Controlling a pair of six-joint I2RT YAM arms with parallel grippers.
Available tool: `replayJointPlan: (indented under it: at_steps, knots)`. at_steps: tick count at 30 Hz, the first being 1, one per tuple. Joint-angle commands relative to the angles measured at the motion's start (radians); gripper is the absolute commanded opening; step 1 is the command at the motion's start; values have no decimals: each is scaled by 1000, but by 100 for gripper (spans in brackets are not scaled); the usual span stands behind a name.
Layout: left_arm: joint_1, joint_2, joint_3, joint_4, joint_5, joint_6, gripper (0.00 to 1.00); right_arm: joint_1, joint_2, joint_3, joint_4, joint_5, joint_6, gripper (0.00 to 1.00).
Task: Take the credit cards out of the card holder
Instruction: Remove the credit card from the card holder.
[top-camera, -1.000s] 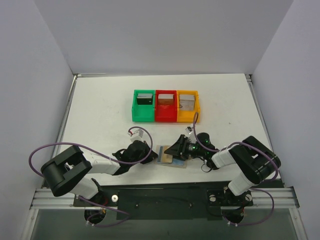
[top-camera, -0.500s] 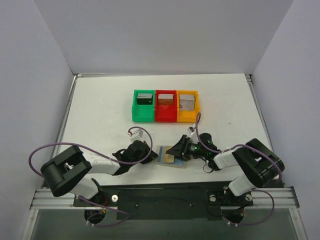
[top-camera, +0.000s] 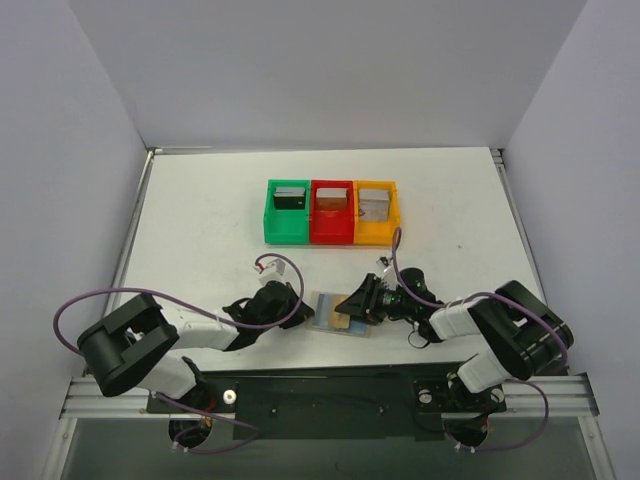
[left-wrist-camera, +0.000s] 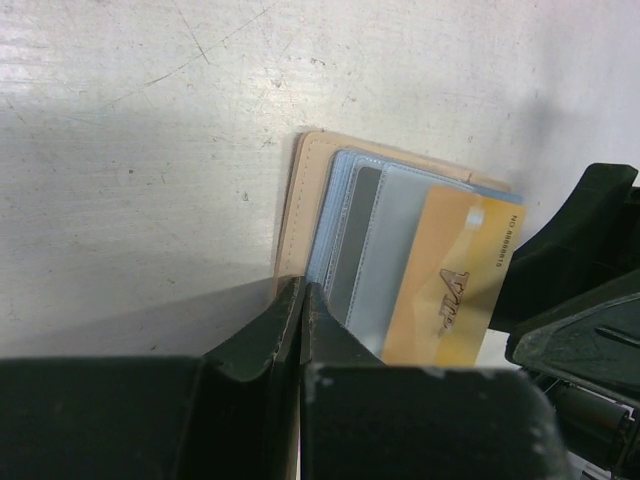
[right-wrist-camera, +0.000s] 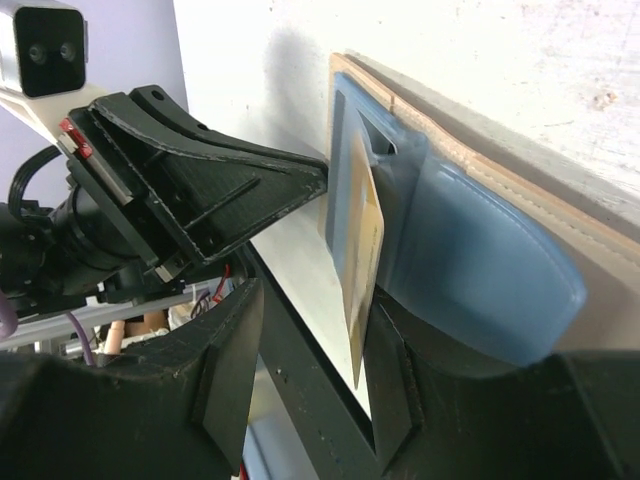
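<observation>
Overall, white-walled tabletop; left end effector clamped on card holder, right end effector open

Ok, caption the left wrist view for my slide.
Shut left gripper at the card holder edge; gold credit card sticks out toward the right gripper.

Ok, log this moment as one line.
left pincer: shut, tip on card holder edge | right pincer: open around gold card | gold card: partly out of pocket, not yet free
</observation>
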Motion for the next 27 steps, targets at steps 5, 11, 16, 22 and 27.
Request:
replayJointPlan:
  at_steps: [5, 11, 16, 22, 27]
  knots:
    - [7, -16, -17, -174, -30, 42, 0, -8, -34, -8, -43, 11, -58, 34]
    - [5, -28, -19, -174, -28, 45, 0, -7, -25, 4, -80, 26, -73, 24]
    - [5, -34, -19, -177, -27, 48, 0, -8, -8, 10, -79, 29, -69, 16]
    - [5, -27, -20, -176, -24, 50, 0, -10, 8, 25, -66, 21, -63, 4]
    - [5, -34, -23, -180, -24, 51, 0, -11, -9, 29, -97, 17, -70, 0]
